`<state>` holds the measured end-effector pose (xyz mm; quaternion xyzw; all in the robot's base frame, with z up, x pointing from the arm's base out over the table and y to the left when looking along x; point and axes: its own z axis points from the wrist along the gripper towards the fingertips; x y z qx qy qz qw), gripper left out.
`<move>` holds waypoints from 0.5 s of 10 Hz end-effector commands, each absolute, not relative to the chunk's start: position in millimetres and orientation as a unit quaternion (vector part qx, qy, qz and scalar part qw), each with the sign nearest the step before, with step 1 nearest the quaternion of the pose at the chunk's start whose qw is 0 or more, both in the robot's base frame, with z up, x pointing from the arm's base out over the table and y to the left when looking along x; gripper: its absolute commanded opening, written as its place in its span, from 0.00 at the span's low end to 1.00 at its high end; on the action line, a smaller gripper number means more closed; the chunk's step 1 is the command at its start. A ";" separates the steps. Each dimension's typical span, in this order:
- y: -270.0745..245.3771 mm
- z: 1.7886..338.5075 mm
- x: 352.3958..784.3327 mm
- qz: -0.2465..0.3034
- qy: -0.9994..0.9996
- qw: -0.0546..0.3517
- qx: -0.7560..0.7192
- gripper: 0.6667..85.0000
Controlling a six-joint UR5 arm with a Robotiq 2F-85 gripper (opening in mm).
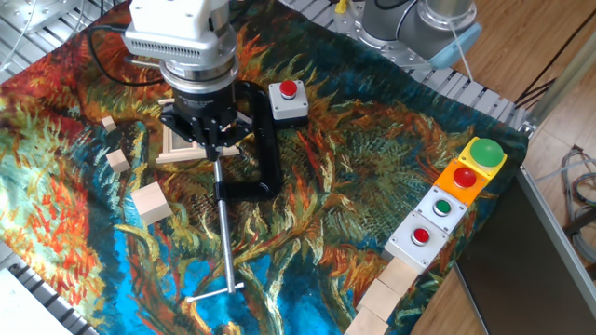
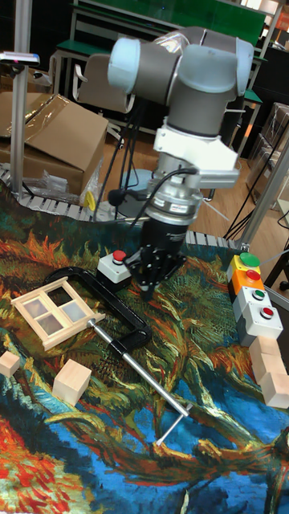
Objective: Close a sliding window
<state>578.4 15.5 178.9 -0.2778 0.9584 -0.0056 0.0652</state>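
The sliding window (image 2: pixel 54 311) is a small light-wood frame lying flat on the patterned cloth, at the left in the tall fixed view. In the fixed view my gripper covers the right part of the sliding window (image 1: pixel 171 146). My gripper (image 1: pixel 211 146) points down over the window's right edge, its black fingers drawn together with nothing between them. In the tall fixed view the gripper (image 2: pixel 151 287) hangs above the cloth, to the right of the frame and over a black clamp. Whether the fingertips touch the frame is not clear.
A black C-clamp (image 1: pixel 253 185) with a long metal screw (image 1: pixel 226 249) lies just right of the window. Loose wooden cubes (image 1: pixel 152 203) sit to the left. A red-button box (image 1: pixel 288 101) stands behind, and more button boxes (image 1: pixel 454 199) and wooden blocks (image 1: pixel 384 296) line the right edge.
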 end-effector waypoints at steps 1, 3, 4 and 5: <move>2.2 172.8 578.6 -0.012 0.952 0.077 -0.296 0.01; 3.8 171.9 572.4 -0.005 0.956 0.066 -0.286 0.01; 3.0 172.0 573.2 -0.007 0.957 0.067 -0.283 0.01; -3.7 172.4 576.3 -0.021 0.956 0.069 -0.285 0.01</move>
